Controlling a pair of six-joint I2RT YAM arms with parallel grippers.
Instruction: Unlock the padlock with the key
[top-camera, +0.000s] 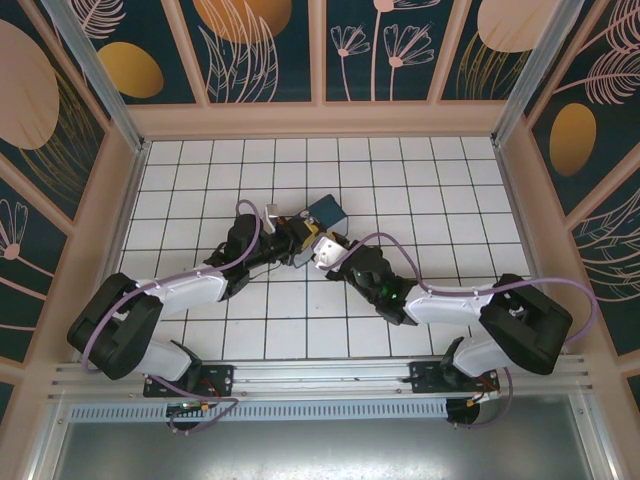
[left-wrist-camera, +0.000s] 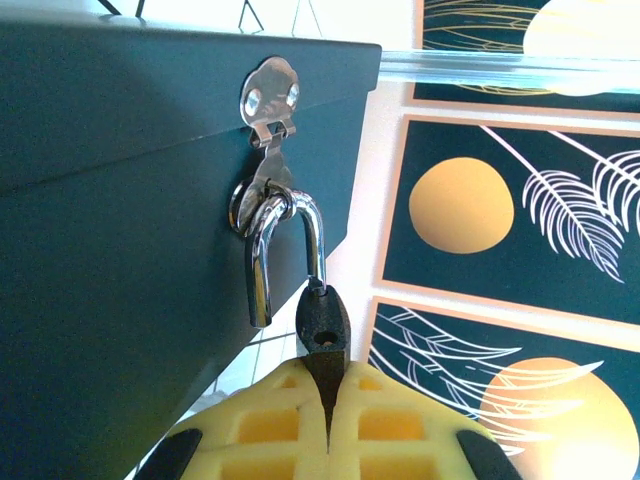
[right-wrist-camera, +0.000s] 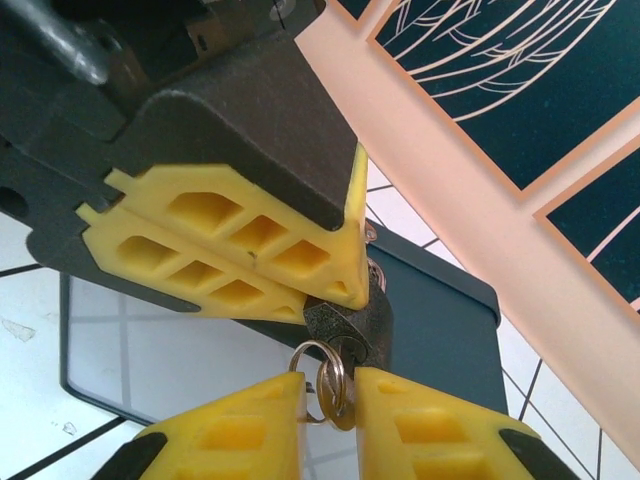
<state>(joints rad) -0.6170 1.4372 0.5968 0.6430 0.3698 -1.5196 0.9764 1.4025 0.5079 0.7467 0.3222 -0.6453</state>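
The dark padlock (left-wrist-camera: 322, 318) hangs by its silvery shackle (left-wrist-camera: 262, 260) from the hasp (left-wrist-camera: 268, 100) of a dark teal box (left-wrist-camera: 120, 200). One shackle leg sits in the body; the other ends free beside it. My left gripper (left-wrist-camera: 326, 385) is shut on the padlock body from below. In the right wrist view the padlock (right-wrist-camera: 352, 318) sits under the left gripper's yellow fingers (right-wrist-camera: 230, 250). The key (right-wrist-camera: 341, 400) points up into its keyhole, with a wire ring (right-wrist-camera: 302, 352) on it. My right gripper (right-wrist-camera: 331, 402) is closing on the key. Both grippers meet at the box (top-camera: 328, 212).
The white tiled floor (top-camera: 420, 190) is walled on three sides by pink-framed panels (top-camera: 320, 118) painted with leaves. The box lies mid-floor, tilted. Both arms (top-camera: 180, 290) (top-camera: 450, 300) reach inward from the near rail and crowd the centre.
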